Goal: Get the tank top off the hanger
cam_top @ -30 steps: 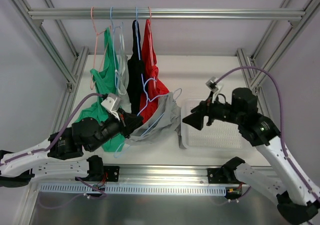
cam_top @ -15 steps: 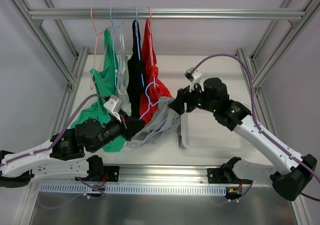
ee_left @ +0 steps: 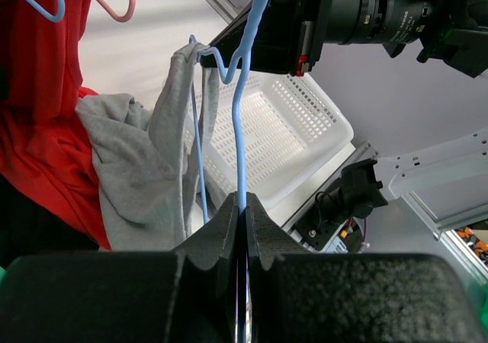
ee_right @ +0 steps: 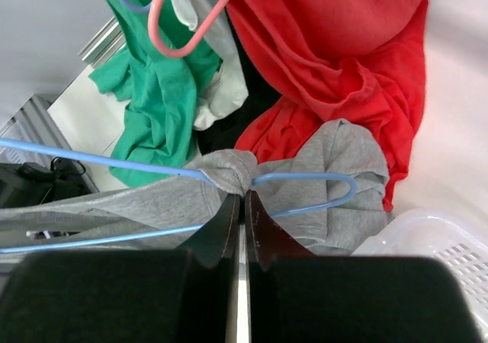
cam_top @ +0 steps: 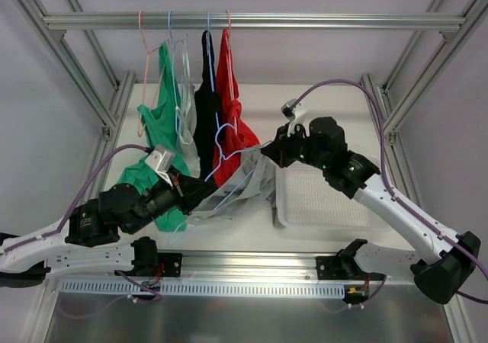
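The grey tank top (cam_top: 245, 184) hangs bunched on a light blue hanger (cam_top: 222, 135), low in front of the rail's clothes. My left gripper (cam_top: 201, 193) is shut on the hanger's wire (ee_left: 238, 129), which runs straight out from between its fingertips (ee_left: 242, 203). My right gripper (cam_top: 266, 151) is at the hanger's far end. In the right wrist view it (ee_right: 244, 197) is shut on the knotted grey strap (ee_right: 232, 168) where the strap wraps the hanger (ee_right: 305, 179). The rest of the grey cloth (ee_left: 126, 160) sags below the wire.
A red top (cam_top: 227, 107), a black one (cam_top: 206, 118), a pale one (cam_top: 185, 107) and a green one (cam_top: 162, 126) hang from the rail (cam_top: 305, 20) right behind. A white basket (cam_top: 324, 198) sits on the table under my right arm.
My right arm swung left from over the basket to the hanger's end and its jaws shut on the grey strap. My left arm kept its grip and drew slightly back.
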You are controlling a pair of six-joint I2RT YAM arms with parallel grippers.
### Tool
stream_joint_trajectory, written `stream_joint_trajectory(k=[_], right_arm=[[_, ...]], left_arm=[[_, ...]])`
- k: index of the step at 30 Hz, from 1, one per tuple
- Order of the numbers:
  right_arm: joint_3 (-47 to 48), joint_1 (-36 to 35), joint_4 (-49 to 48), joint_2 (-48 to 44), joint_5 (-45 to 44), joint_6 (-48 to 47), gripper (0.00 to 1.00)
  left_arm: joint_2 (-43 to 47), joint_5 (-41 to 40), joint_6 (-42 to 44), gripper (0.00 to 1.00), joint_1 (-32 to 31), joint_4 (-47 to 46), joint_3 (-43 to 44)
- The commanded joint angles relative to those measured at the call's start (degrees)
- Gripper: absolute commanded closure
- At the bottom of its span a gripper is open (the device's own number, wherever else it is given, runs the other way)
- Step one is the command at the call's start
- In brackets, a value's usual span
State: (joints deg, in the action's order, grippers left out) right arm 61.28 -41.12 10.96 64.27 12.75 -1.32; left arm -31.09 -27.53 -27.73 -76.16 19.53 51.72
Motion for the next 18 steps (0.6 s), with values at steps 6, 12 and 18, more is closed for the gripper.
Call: stream_joint_trajectory(k=[6,12,18], right_arm=[[6.1,5.8,1.4,-2.0,-11.2,1.1,1.00],[12.6,12.4,5.2,3.1,-9.2,1.1,1.00],[18.9,12.3,5.1,2.6,5.9,5.3,1.00]], left_arm=[[1.6,5.9,6.9,1.00,-0.4,-2.2,2.4],[8.7,7.2,11.0,1.00,-0.4,-2.4,2.6],[7.4,11.9,17.3,1.00,-0.4,-3.7,10.0]])
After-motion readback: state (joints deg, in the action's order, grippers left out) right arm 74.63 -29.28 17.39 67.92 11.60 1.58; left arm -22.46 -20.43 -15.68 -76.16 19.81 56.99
